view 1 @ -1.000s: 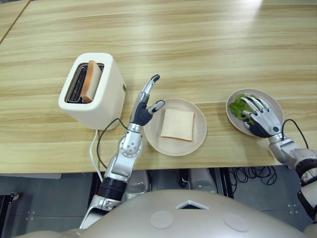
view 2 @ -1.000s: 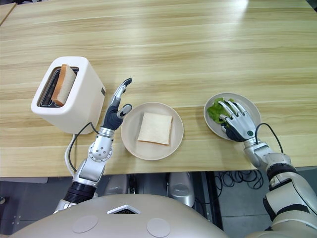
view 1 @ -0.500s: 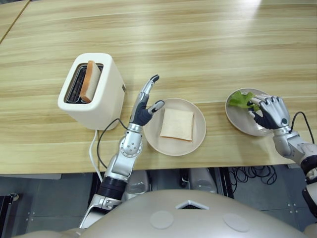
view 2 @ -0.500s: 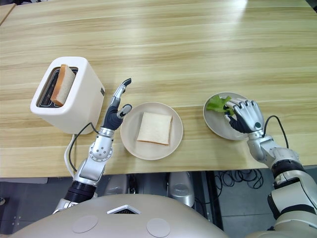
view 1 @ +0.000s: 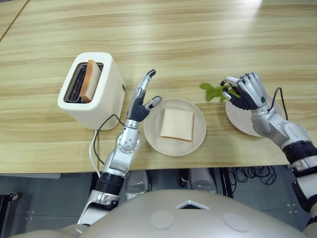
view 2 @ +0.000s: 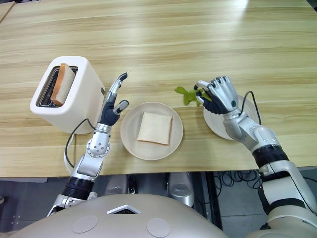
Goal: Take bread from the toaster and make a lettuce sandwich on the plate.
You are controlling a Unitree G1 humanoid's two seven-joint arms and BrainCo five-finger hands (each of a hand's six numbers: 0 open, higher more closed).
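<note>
A cream toaster [view 1: 94, 94] stands at the left with one slice of bread [view 1: 89, 80] upright in its slot. A beige plate [view 1: 174, 127] in the middle carries one white bread slice [view 1: 177, 124] lying flat. My right hand [view 1: 245, 90] is shut on a green lettuce leaf [view 1: 213, 91], held above the table between the middle plate and a small side plate [view 1: 245, 120]. My left hand [view 1: 140, 99] stands open between the toaster and the middle plate, fingers pointing up, holding nothing.
The toaster's cable [view 1: 97, 144] loops over the table's front edge beside my left arm. The wooden table [view 1: 198, 39] stretches bare behind the plates and toaster.
My right hand closed on the lettuce, lifted it off the small plate and carried it left toward the middle plate. The left hand stayed in place and open.
</note>
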